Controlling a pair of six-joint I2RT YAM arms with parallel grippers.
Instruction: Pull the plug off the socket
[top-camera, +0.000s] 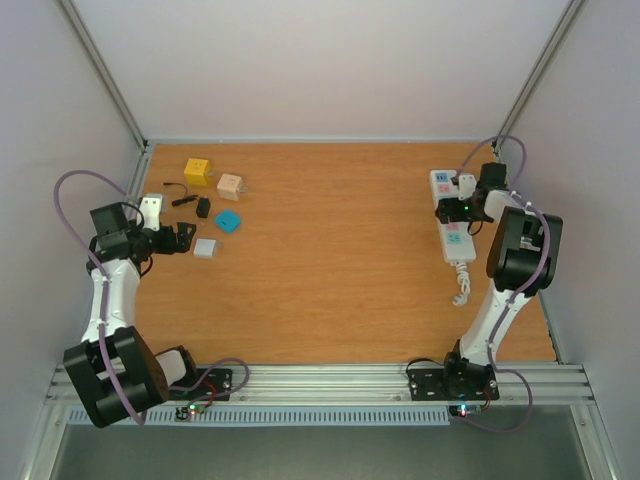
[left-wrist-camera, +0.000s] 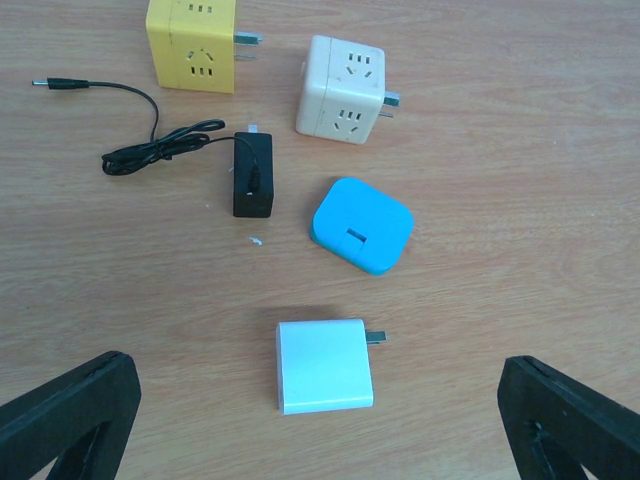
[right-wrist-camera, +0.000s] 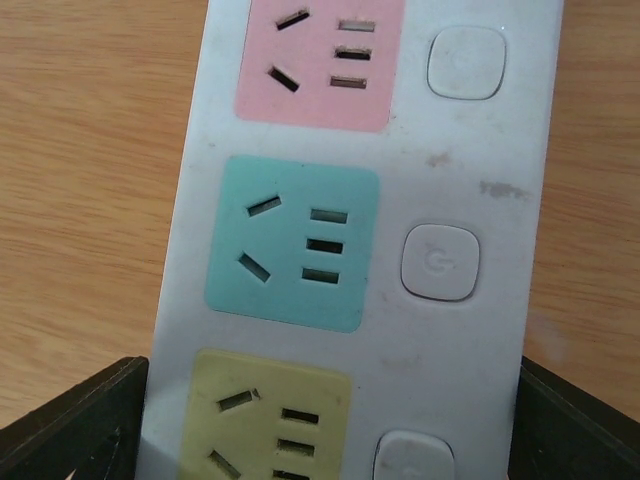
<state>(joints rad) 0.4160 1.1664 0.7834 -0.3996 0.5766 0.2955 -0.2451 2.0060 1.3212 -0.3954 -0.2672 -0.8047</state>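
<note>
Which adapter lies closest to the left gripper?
The flat white charger, just ahead of the left gripper; the blue charger, black adapter, cream cube and yellow cube lie farther off.

A wood-grain tabletop (top-camera: 340, 260) is seen filling the middle of the top view. In its upper left a loose cluster of small items is laid out. A yellow cube adapter (top-camera: 197, 171) is set beside a cream cube adapter (top-camera: 230, 186) just to its right. Below them a black charger (top-camera: 204, 207) is placed, its thin black cable (left-wrist-camera: 165, 145) bundled to the left. Lower right of it lies a blue square adapter (top-camera: 229, 221) and, lowest, a white flat plug (top-camera: 205, 249) (prongs pointing right in the left wrist view). Near the right edge the socket (top-camera: 456, 242) is laid lengthwise, its white cord (top-camera: 461, 285) curled at the lower end.
</note>
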